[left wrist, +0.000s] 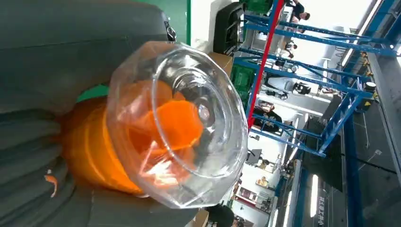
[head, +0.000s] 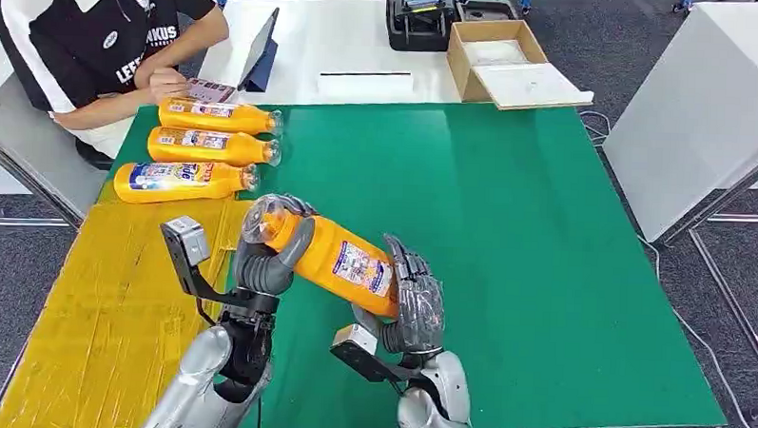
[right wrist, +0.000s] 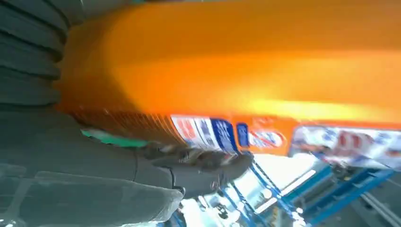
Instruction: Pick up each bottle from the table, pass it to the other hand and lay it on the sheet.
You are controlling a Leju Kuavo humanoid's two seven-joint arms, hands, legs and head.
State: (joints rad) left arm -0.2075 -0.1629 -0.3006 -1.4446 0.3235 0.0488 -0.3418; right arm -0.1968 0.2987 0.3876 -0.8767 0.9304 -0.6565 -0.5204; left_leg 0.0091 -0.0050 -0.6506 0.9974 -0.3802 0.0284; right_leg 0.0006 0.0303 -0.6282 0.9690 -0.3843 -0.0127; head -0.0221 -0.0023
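The orange bottle (head: 331, 255) is gripped by both hands: left hand (head: 269, 258) at its ten o'clock end, right hand (head: 412, 306) at four o'clock.

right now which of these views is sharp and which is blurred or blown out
Head view: sharp, evenly lit, soft glare on the green mat. Left wrist view: the orange plastic bottle's clear cap is crisp, the bright hall behind overexposed. Right wrist view: the bottle's body is smeared by blur, its label unreadable.

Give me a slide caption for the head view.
Both hands, left hand and right hand, hold an orange bottle mid-handover above the green mat.
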